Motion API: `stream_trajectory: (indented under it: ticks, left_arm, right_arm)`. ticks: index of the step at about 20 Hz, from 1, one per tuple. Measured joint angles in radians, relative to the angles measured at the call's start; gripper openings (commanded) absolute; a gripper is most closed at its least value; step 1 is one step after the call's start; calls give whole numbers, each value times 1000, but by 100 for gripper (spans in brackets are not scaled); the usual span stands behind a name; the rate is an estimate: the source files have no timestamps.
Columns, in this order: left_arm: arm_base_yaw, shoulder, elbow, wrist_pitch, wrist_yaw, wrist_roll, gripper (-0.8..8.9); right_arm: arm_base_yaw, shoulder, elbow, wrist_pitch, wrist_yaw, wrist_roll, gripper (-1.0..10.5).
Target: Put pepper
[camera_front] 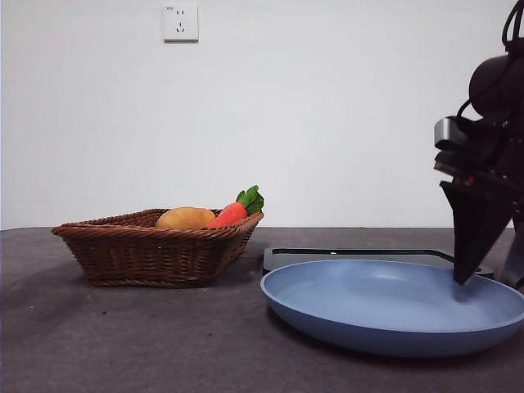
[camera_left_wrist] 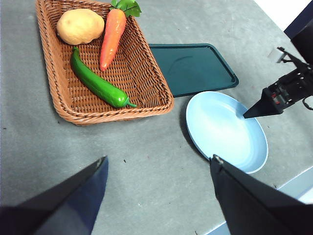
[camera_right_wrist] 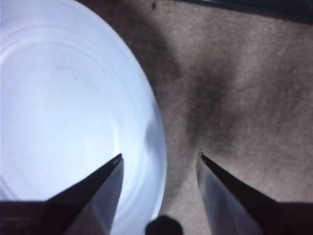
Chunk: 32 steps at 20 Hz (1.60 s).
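1. The pepper (camera_left_wrist: 98, 84) is long, slim, glossy dark green and tapers to a point; it lies in the wicker basket (camera_left_wrist: 155, 82) beside a tan potato (camera_left_wrist: 80, 26) and an orange carrot (camera_left_wrist: 112, 36).
2. The surface (camera_left_wrist: 146, 166) is grey and matte, with a plain white wall and a socket (camera_front: 180, 22) behind. A dark tray (camera_left_wrist: 193, 68) lies between the basket and the blue plate (camera_left_wrist: 230, 142).
3. The right gripper (camera_right_wrist: 160, 161) hangs over the plate's rim, jaws moderately apart, empty.
4. The left gripper (camera_left_wrist: 159, 164) hovers above the surface, jaws wide, holding nothing.
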Motion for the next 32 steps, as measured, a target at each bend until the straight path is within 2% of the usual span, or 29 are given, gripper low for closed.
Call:
stream_trajectory:
  ticks: [6, 10, 15, 17, 20, 22, 25, 30, 32]
  left_arm:
    - [0, 0, 0, 0, 0, 0, 365]
    - [0, 0, 0, 0, 0, 0, 365]
    - [-2, 64, 0, 8, 0, -5, 363]
    - [-18, 109, 0, 48, -1, -17, 363]
    - [-69, 195, 0, 150, -14, -76, 363]
    - [-128, 266, 5, 229, -69, -127, 363]
    - [-227, 421, 77, 278, -204, -182, 362]
    - [-340, 747, 290, 280, -431, -200, 362]
    - [-358, 883, 379, 278, -477, -206, 362]
  right_arm:
    - [0, 23, 0, 6, -1, -2, 124]
    - [0, 23, 0, 10, -5, -3, 3]
    - [-1, 23, 1, 12, -13, 6, 3]
    - [-1, 10, 2, 6, -14, 13, 3]
    - [-1, -111, 2, -13, -4, 21, 3]
    - [-9, -215, 2, -22, -6, 30, 3]
    - [-32, -363, 2, -70, -4, 36, 3]
    - [-67, -547, 2, -125, -4, 39, 3]
    - [-67, -597, 2, -142, -4, 39, 3]
